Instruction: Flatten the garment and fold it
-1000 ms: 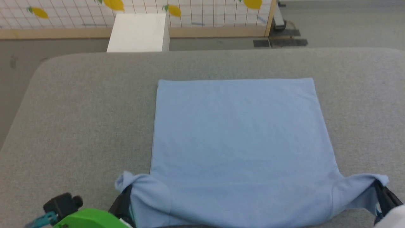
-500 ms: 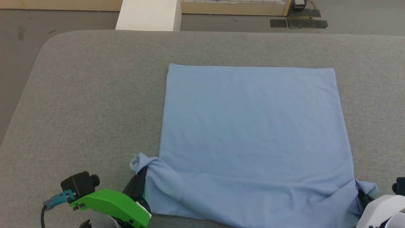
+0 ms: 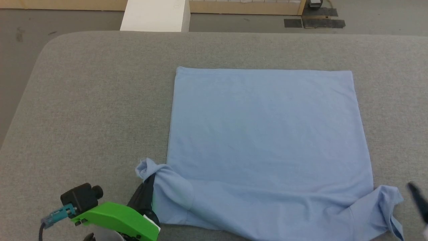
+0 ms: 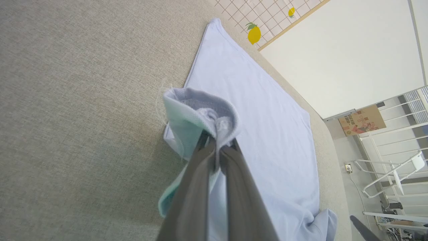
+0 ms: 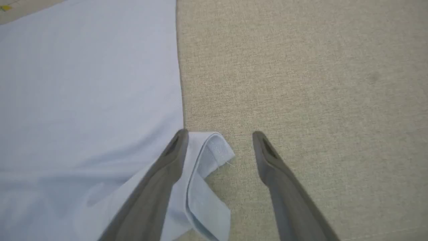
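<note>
The garment, a light blue T-shirt, lies spread flat on the grey padded table, hem at the far side and sleeves toward me. My left gripper is shut on the bunched left sleeve, the cloth pinched between its dark fingers. My right gripper hovers open over the right sleeve, which lies loose and folded on the table between the spread fingers. One dark right fingertip shows at the head view's right edge, just beside the sleeve.
A white box stands on the floor beyond the table's far edge. A wooden-framed grid panel with lemon prints lines the back. White metal frames stand off the table's end.
The right gripper has opened and let go of the right sleeve, which now lies on the table. The head camera tilted down earlier. The left gripper keeps its hold.
</note>
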